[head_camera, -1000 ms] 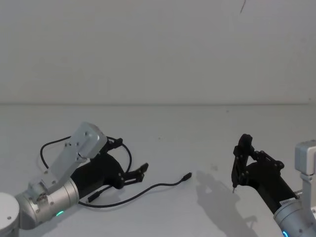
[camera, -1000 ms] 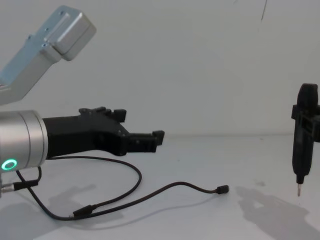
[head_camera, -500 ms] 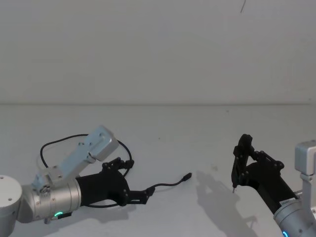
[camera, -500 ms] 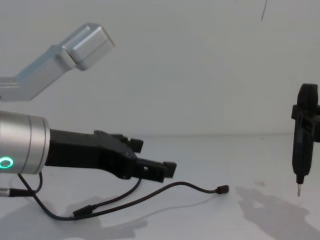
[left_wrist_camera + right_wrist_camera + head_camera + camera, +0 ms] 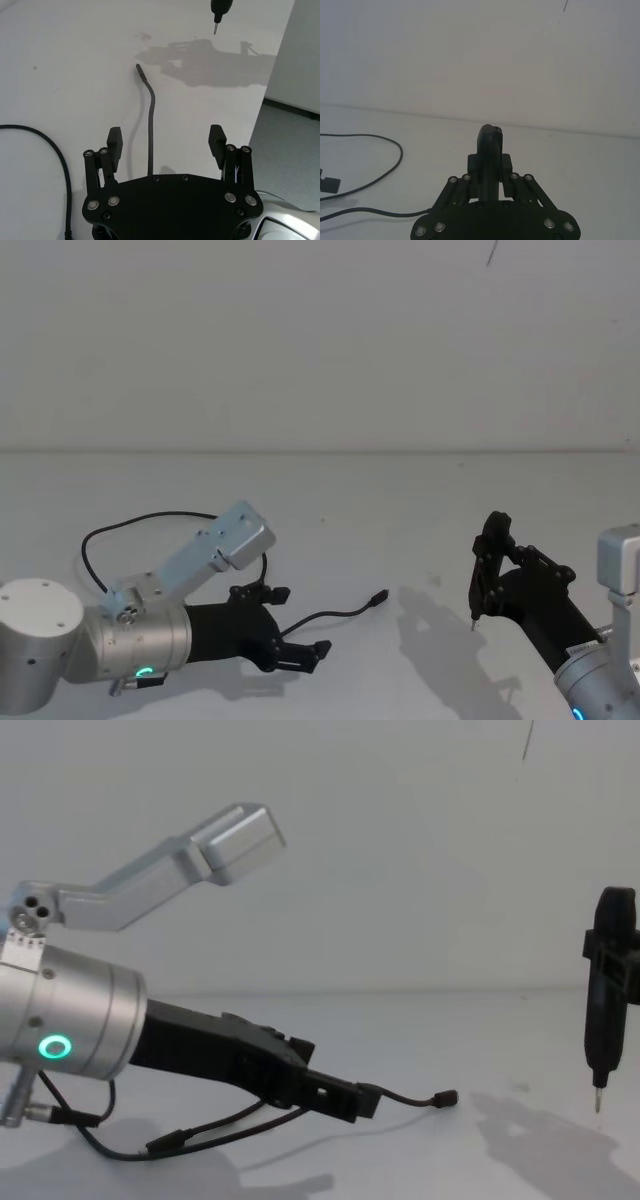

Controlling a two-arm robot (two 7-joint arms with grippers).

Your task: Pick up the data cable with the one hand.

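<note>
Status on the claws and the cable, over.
Left claw open, low over data cable. Cable runs between its fingers, ungripped. Right claw shut on pen tool, off right, away from cable.

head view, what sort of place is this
Probably a robot lab or test bench: a bare white tabletop against a plain white wall, a thin black data cable lying on it, the black two-finger left end effector open over it, the right end effector gripping a black pen-shaped metal-tipped tool.
</note>
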